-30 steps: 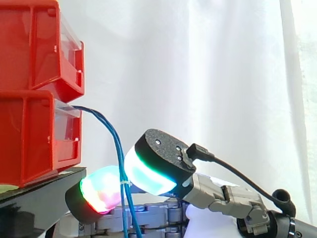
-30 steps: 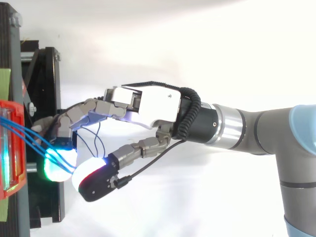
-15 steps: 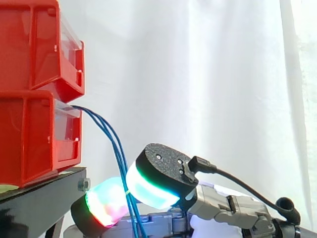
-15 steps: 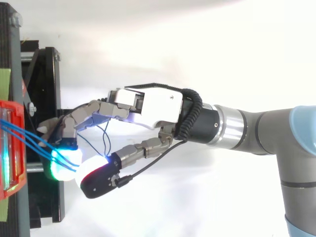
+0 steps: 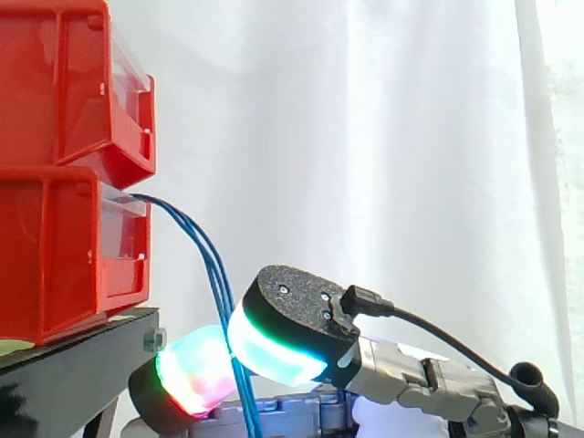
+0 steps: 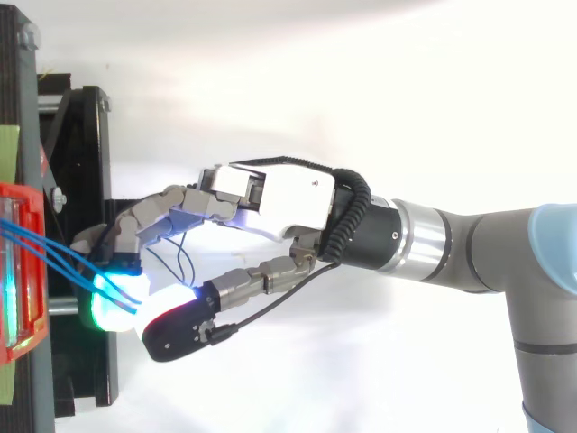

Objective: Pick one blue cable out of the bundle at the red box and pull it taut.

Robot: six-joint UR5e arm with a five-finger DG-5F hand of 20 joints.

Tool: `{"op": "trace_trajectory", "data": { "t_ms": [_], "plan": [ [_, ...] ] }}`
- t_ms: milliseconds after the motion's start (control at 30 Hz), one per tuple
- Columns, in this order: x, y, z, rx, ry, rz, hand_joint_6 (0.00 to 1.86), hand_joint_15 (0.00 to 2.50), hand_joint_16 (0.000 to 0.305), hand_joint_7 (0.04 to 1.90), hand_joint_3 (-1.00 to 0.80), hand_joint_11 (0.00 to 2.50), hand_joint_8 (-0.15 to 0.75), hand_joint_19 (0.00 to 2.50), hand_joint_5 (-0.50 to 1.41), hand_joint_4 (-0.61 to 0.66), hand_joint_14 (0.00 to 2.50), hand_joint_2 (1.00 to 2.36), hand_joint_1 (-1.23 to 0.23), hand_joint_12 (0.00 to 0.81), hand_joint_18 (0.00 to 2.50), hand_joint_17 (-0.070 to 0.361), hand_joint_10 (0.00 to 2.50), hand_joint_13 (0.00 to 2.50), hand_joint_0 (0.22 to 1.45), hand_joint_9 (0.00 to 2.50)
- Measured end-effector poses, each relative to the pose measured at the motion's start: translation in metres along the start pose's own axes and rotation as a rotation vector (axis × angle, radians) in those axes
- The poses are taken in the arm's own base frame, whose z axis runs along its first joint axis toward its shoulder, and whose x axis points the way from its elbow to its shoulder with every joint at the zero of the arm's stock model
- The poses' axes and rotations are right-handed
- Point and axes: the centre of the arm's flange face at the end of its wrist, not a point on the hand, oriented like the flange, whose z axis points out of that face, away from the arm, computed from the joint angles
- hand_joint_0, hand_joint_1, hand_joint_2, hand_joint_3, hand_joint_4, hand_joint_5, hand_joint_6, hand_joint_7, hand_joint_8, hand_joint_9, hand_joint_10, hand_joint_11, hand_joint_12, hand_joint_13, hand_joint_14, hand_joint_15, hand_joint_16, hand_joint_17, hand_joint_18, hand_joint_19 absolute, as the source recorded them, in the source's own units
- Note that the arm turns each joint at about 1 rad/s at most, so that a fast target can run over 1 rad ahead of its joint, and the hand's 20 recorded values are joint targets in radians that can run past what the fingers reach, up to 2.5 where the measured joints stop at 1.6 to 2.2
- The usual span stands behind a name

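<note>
the hand reaches in level toward the lower red bin. its fingers are curled and the thumb is brought in, so two glowing pads close on the blue cables below the bin's mouth. this is judged a pinch set low on the run to leave room for pulling. whether one strand or several sit in the pinch cannot be told. the cables leave the lower bin's front and curve down to the pads, not yet taut. count: two red bins, stacked, on one black stand; about three blue strands; one hand.
</note>
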Motion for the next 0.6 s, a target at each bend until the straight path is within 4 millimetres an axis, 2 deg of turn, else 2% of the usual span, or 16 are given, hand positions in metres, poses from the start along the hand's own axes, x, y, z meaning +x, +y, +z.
{"op": "trace_trajectory", "data": {
  "t_ms": [267, 600],
  "plan": [
    [0.0024, 0.0005, -0.0002, 0.0, 0.002, 0.012, 0.91, 0.2, 0.059, 0.99, 0.01, 0.56, 0.387, 0.24, -0.16, 0.07, 0.01, 1.01, -0.78, 0.382, 0.52, 0.132, 0.01, 0.51, 0.62, 0.82],
    [0.0043, 0.0046, 0.0012, -0.001, 0.002, 0.063, 0.91, 0.26, 0.058, 0.99, 0.0, 1.05, 0.387, 0.25, -0.16, 0.05, 0.01, 1.01, -0.78, 0.384, 0.53, 0.13, 0.01, 0.59, 0.63, 1.09]
  ]
}}
